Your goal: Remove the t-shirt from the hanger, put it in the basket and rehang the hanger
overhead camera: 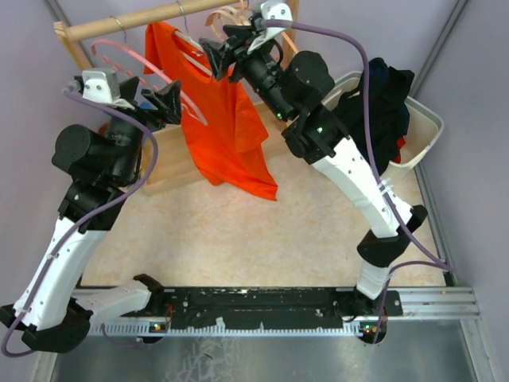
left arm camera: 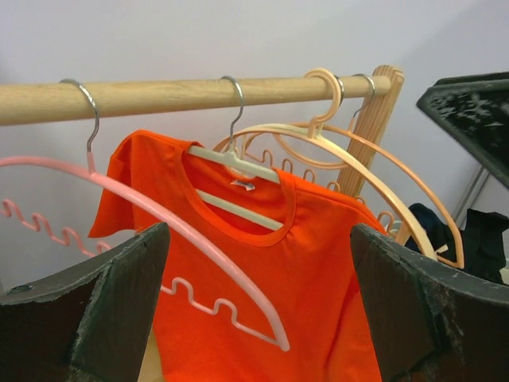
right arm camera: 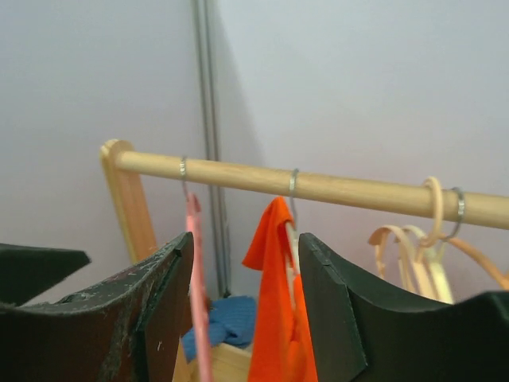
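left wrist: my left gripper (left arm camera: 258, 239) sits spread, empty; t-shirt (left arm camera: 318, 263) looks light, floppy, i'd pinch the shoulder.

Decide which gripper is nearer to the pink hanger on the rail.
Left. The left gripper sits right beside the pink hanger; the right gripper is farther along the rail, at the orange t-shirt's shoulder.

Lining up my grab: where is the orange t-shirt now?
Top view: the orange t-shirt hangs on a white hanger from the wooden rail, between the pink hanger on the left and the peach hangers on the right.
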Available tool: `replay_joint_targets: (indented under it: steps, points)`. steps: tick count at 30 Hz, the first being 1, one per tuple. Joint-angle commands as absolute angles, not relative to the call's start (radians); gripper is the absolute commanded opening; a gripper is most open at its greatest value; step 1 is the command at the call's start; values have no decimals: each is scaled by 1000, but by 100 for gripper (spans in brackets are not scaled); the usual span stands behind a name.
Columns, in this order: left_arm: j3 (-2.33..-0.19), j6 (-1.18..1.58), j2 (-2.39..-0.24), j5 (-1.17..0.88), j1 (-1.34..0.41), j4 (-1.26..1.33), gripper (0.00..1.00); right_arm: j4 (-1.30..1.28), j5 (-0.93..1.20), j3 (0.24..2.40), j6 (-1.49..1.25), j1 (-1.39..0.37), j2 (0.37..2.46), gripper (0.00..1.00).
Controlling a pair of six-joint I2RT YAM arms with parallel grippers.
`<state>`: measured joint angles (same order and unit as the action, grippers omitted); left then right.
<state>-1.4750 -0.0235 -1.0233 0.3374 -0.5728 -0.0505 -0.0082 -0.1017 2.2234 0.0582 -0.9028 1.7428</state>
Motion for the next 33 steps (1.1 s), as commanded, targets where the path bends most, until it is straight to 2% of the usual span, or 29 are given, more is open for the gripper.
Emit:
replay_joint_targets:
  steps: [1,6,13,19,33]
  points:
    - [-1573,-42,-1047,289,-576,-64,99,-157,-84,2342,69,-842,1821,55]
    - [-1638,-38,-1088,278,-576,-113,99,-246,-103,2329,60,-830,1811,53]
    - [-1668,-39,-1099,286,-575,-116,99,-191,-166,1999,58,-830,1594,52]
    - [-1689,-43,-1108,298,-575,-114,99,-191,-201,1840,51,-830,1472,51]
    - [-1719,-41,-1121,308,-575,-119,99,-182,-198,1796,64,-829,1472,46]
